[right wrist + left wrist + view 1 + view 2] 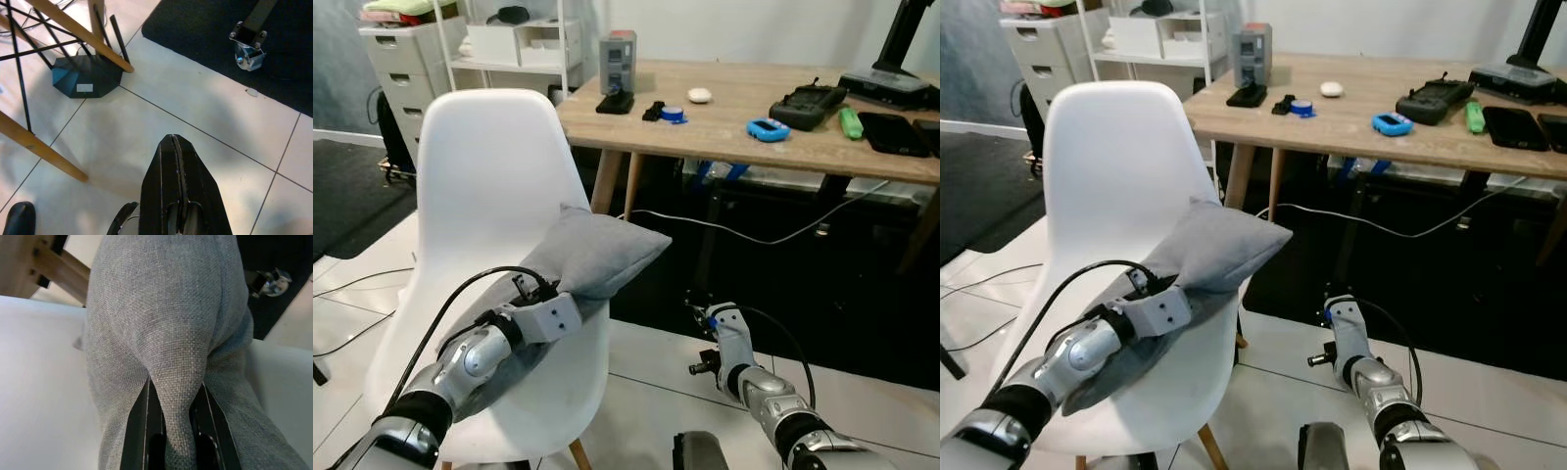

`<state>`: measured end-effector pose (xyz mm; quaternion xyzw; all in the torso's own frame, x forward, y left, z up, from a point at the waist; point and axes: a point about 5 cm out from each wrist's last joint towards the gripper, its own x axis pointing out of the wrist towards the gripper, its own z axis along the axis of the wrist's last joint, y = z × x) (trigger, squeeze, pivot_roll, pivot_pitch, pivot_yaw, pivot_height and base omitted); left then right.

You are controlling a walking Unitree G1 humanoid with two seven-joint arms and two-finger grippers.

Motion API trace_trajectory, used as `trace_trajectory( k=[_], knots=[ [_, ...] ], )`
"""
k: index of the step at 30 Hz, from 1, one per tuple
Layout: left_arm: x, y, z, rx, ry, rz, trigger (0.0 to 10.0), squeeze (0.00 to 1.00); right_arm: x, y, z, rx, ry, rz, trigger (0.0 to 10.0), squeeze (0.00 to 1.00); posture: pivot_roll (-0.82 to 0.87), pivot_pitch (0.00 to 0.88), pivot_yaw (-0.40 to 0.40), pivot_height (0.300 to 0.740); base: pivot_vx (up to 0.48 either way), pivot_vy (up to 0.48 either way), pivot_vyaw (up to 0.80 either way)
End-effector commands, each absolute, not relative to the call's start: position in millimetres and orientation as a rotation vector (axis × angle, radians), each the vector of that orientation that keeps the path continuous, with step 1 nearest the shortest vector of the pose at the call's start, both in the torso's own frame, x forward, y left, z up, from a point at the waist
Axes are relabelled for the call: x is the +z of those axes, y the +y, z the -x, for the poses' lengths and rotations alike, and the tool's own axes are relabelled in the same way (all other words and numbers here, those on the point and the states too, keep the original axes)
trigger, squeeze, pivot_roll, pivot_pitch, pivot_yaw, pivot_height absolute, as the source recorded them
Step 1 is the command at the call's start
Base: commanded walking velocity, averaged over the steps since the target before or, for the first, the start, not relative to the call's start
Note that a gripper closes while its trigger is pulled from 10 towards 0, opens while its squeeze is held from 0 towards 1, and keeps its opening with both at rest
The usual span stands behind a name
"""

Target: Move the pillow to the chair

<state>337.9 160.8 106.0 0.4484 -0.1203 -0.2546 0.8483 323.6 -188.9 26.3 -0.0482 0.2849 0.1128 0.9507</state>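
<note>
1. The grey pillow (582, 257) is held aslant over the white chair (484, 166) seat, one end jutting past its right edge
2. The left gripper (173, 431) pinches a fold of it
3. The right gripper (178, 196) hangs closed, empty
4. Placing seems nearly done; next, release and withdraw

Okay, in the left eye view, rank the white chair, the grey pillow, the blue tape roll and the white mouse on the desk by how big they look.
1. white chair
2. grey pillow, pinched by the left gripper
3. blue tape roll and white mouse: both tiny and far off, too alike to rank.
</note>
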Motion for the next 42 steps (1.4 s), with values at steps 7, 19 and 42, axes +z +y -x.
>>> trace_trajectory(
  k=[7,19,42],
  knots=[
    [116.9,173.7,-355.4,-0.495,-0.204,-1.146,10.0,0.0,23.7,-188.8,-320.9,0.225,0.57,0.076,10.0,0.0,-0.2,0.076,-0.002,0.521,0.0,0.0,0.0],
    [102.8,202.0,-358.5,-0.411,-0.058,-1.459,10.0,0.0,20.4,-189.5,-317.8,0.221,0.576,0.069,10.0,0.0,-0.2,0.083,0.003,0.521,0.0,0.0,0.0],
    [71.1,242.8,-331.9,-0.373,0.15,-1.409,10.0,1.0,20.6,-190.3,-317.6,0.231,0.577,0.073,10.0,0.0,-0.2,0.068,-0.002,0.521,0.0,0.0,0.0]
  ],
)
